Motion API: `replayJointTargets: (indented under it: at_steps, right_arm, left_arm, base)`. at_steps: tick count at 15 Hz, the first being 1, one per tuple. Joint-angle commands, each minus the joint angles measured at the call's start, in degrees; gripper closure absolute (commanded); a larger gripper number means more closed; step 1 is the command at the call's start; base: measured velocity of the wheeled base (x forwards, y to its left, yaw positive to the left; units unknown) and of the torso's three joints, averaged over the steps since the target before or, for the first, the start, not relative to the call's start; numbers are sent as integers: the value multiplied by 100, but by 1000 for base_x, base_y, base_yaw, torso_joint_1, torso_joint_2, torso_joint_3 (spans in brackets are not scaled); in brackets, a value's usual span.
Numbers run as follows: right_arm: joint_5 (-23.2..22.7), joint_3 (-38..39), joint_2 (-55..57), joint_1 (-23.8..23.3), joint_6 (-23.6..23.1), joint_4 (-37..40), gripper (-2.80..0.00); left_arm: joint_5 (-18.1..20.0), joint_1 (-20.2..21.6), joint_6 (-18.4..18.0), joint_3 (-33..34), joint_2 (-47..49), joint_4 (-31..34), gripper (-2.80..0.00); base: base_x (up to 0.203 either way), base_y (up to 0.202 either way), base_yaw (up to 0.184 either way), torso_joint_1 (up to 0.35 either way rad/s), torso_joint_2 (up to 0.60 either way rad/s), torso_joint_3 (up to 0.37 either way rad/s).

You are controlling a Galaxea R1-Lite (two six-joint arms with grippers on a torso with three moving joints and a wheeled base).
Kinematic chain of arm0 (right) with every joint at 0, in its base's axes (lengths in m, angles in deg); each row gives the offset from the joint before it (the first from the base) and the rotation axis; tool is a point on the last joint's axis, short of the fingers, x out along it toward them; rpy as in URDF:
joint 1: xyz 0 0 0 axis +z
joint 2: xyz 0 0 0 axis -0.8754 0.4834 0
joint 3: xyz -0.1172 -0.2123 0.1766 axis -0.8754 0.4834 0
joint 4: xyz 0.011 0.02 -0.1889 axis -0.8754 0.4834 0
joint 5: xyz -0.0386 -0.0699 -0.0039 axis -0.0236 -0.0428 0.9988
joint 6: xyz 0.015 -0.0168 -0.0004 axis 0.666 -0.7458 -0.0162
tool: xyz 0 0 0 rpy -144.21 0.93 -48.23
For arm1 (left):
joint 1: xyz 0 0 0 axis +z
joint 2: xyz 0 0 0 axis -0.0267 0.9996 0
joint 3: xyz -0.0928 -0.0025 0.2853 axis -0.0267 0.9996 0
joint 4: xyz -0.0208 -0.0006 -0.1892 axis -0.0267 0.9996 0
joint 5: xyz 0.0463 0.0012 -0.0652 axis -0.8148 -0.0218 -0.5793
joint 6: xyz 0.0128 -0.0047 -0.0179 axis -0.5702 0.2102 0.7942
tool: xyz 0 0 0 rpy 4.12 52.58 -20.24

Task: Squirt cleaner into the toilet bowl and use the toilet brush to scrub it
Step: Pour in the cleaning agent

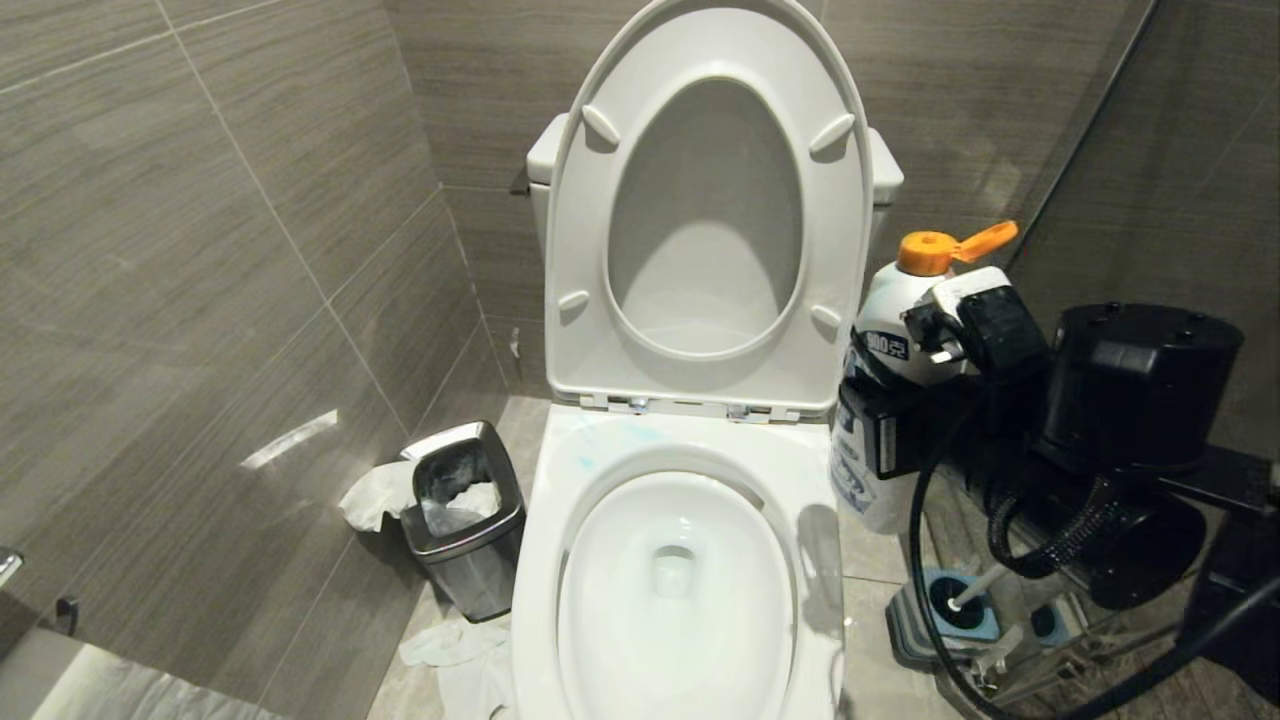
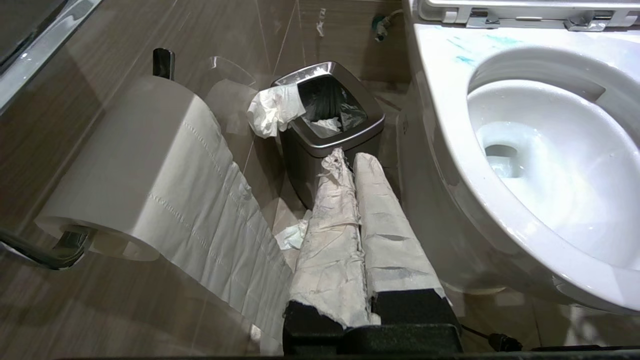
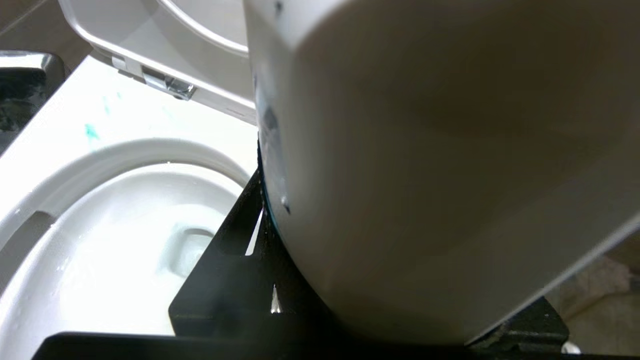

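Right hand, nearest the head camera, is clamped on a white cleaner bottle with an orange cap, held upright just beside the toilet bowl rim. Turquoise cleaner streaks mark the rim's back edge, near the raised seat's hinges. Below and behind this hand, the toilet brush stands in its blue-topped holder on the floor. Left hand, paper-wrapped fingers pressed together, points at the steel bin; a toilet paper roll hangs beside it.
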Motion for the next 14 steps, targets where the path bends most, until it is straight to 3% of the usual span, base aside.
replayJointTargets:
  at_steps: [1, 9, 14]
  right_arm:
    - [23, -138, 312, 25, -181, -12, 0]
    - [-7, -405, 651, 20, -901, 22, 0]
    - [21, -487, 760, -7, -2093, 23, 0]
  left_arm:
    - [2, 1, -2, 9, 1, 0, 0]
    - [2, 1, -2, 9, 1, 0, 0]
    - [-33, 1, 57, 9, 1, 0, 0]
  base:
    - [0, 0, 0, 0, 0, 0]
    - [0, 0, 0, 0, 0, 0]
    - [0, 0, 0, 0, 0, 0]
